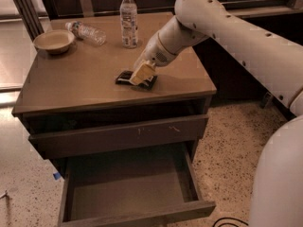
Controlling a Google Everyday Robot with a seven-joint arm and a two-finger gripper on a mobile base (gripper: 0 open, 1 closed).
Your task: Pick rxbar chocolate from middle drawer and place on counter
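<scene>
The rxbar chocolate [123,77], a flat black bar, lies on the counter [80,84] near its middle front. My gripper [141,74] is down on top of the bar, touching it, and covers its middle. The white arm reaches in from the upper right. The middle drawer [132,190] is pulled out wide below, and its inside shows nothing in it.
An upright clear water bottle [128,20] stands at the back of the counter. Another bottle [87,32] lies on its side beside a tan bowl [53,40] at the back left. A partly open drawer with pale scratches [118,135] sits above the wide-open drawer. Speckled floor lies to the right.
</scene>
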